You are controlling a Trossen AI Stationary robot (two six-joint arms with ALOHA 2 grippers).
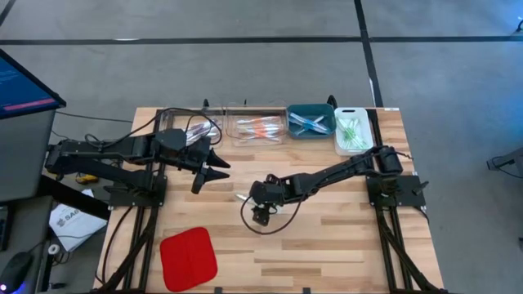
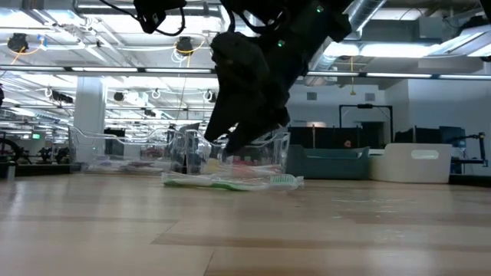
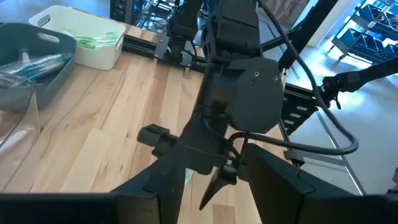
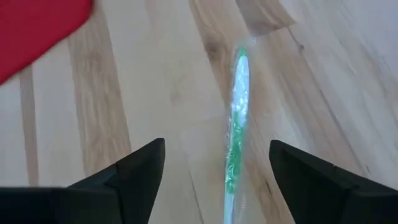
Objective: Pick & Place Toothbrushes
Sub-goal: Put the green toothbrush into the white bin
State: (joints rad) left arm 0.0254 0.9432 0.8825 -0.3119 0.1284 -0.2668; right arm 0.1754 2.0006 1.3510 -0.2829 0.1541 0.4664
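The right pincer (image 4: 217, 168) hangs over mid-table, its dark fingers spread wide and empty. Directly below, between the fingers, a thin translucent toothbrush with green accents (image 4: 236, 124) lies flat on the pale wooden table (image 4: 155, 81). This looks like the pick step; next the fingers must drop astride the stick and close. Bare wood lies all around. The white bin holding green sticks (image 1: 351, 131) sits beyond, at the far edge. The left pincer (image 1: 214, 167) waits nearby, open.
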